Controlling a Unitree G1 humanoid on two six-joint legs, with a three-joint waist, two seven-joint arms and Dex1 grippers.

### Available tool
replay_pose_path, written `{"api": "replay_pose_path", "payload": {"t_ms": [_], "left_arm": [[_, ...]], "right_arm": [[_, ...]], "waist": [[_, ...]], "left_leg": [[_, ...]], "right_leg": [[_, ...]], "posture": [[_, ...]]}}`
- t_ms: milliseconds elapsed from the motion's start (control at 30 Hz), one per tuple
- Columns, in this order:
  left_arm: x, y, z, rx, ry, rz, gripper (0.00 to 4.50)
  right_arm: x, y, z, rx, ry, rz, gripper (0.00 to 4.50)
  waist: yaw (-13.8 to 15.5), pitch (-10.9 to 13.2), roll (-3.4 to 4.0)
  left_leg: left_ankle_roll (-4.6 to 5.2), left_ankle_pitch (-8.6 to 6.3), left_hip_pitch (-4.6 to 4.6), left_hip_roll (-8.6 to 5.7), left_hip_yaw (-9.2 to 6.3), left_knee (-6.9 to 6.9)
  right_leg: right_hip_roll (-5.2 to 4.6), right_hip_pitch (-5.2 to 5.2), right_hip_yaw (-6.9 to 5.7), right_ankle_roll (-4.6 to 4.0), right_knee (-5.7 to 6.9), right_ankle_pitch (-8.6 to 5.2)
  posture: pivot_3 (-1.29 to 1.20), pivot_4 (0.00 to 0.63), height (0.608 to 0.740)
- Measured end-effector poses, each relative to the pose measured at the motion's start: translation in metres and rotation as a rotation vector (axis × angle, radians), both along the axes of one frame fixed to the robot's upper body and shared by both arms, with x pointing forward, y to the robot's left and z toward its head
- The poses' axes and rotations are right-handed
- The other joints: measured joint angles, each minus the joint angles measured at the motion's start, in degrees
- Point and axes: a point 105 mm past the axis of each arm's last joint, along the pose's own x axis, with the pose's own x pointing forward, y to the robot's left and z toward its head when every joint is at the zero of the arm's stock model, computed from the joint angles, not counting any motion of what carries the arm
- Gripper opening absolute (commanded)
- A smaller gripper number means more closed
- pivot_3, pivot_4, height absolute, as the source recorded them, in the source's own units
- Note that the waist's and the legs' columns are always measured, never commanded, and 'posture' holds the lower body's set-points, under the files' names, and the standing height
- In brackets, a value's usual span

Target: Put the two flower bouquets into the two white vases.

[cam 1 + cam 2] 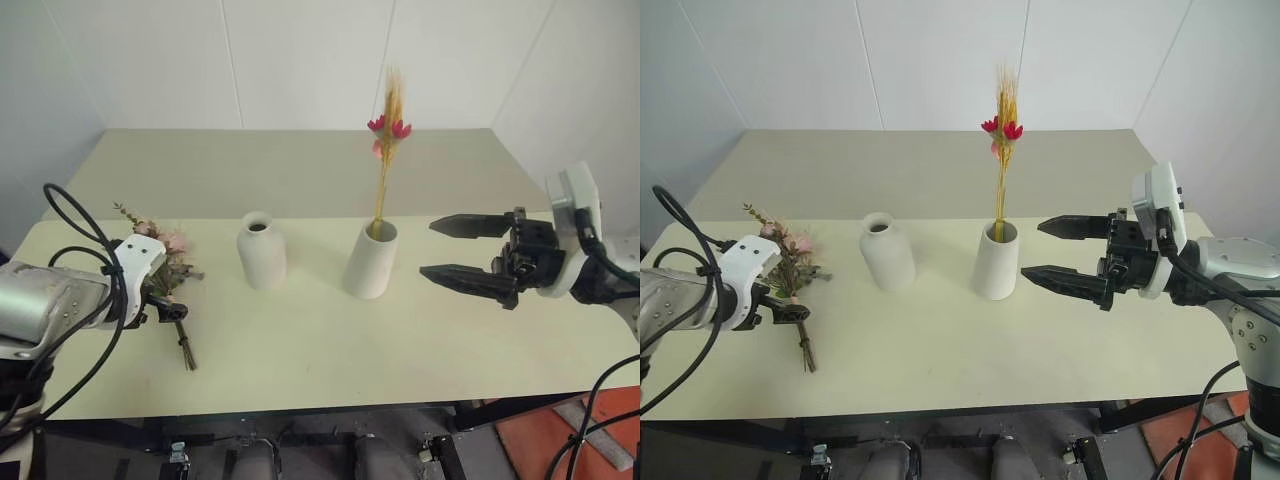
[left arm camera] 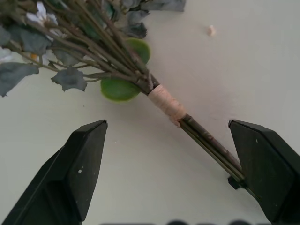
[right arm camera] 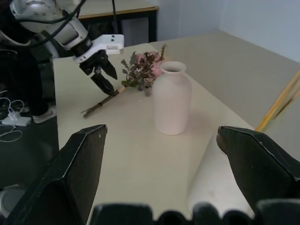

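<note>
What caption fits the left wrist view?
Open left gripper poised over the rose bouquet's bound stems lying on the table.

Light: we see even, soft, bright light, prob. from overhead.
Shadows: faint, short, under the cylinder vase (image 1: pixel 371 262) and bottle vase (image 1: pixel 262 252) on the counter (image 1: pixel 400 340).
Glare: none we can spot; walls pale, a bit washed out.
Blur: left wrist view, we get leaves soft near the edge; pincer fingers (image 2: pixel 75 173) sharp.
Distortion: slight bowing at the head views' edges.
</note>
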Motion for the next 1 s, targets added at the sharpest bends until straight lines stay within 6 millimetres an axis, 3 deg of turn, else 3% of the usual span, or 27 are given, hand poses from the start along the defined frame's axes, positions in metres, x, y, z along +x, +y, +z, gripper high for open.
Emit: {"api": "replay_pose_path", "payload": {"t_ms": [67,233,400,500,567,700,800,1000], "left_arm": [[0.005,-0.008,-0.011,-0.003,0.013,0.008,3.33],[0.023,-0.018,-0.011,-0.019,-0.018,0.055,1.67],[0.029,-0.009,-0.009,0.006,-0.021,0.109,0.16],[0.034,0.003,0.0,0.042,-0.065,0.178,0.09],[0.043,0.011,0.015,0.046,-0.184,0.238,0.09],[0.07,0.019,0.078,-0.011,-0.662,0.3,0.09],[0.071,-0.004,0.127,-0.225,-0.938,0.166,0.09],[0.051,-0.06,0.196,-0.584,-1.132,-0.279,0.09]], "right_arm": [[-0.001,0.001,0.001,-0.003,-0.001,0.014,4.5],[-0.003,0.004,0.001,0.002,0.007,0.026,4.5],[-0.005,0.003,0.001,0.008,0.006,0.013,4.5],[-0.004,0.001,0.0,0.015,0.01,-0.003,4.5],[-0.004,0.001,0.0,0.017,0.012,-0.003,4.5],[-0.004,0.002,0.0,0.03,0.015,0.002,4.5],[-0.002,0.003,-0.002,0.033,0.016,-0.016,4.5],[0.006,0.003,-0.009,0.02,0.044,-0.076,4.5]], "waist": [[0.52,-0.01,-0.03],[1.31,-0.02,-0.01],[0.97,-0.02,-0.02],[0.73,-0.02,-0.03],[0.77,-0.02,-0.03],[1.01,-0.02,-0.04],[1.13,-0.02,-0.04],[1.01,-0.02,-0.04]], "left_leg": [[0.0,0.0,-0.02,0.0,0.0,0.01],[0.0,0.0,0.04,-0.04,0.0,0.01],[0.0,0.0,0.05,-0.03,-0.01,0.01],[0.0,0.0,0.02,-0.03,-0.02,0.01],[0.0,0.0,0.01,-0.03,-0.02,0.02],[-0.01,0.0,-0.07,-0.08,-0.03,0.03],[-0.01,0.0,-0.13,-0.16,0.02,0.07],[-0.01,0.01,-0.06,-0.18,0.01,0.12]], "right_leg": [[0.0,-0.01,0.0,-0.06,-0.01,0.04],[-0.03,0.06,-0.02,-0.14,0.01,0.08],[-0.01,0.07,-0.01,-0.17,0.01,0.11],[-0.01,0.04,-0.01,-0.22,0.0,0.14],[-0.02,0.04,-0.02,-0.35,0.01,0.22],[-0.12,0.05,-0.05,-0.42,-0.06,0.29],[-0.23,0.05,-0.06,-0.37,-0.09,0.31],[-0.22,0.14,-0.06,-0.3,-0.07,0.3]], "posture": [[0.0,0.15,0.74],[0.0,0.15,0.74],[0.0,0.15,0.74],[0.0,0.15,0.74],[0.0,0.15,0.74],[0.0,0.15,0.74],[0.0,0.15,0.74],[0.0,0.15,0.74]]}}
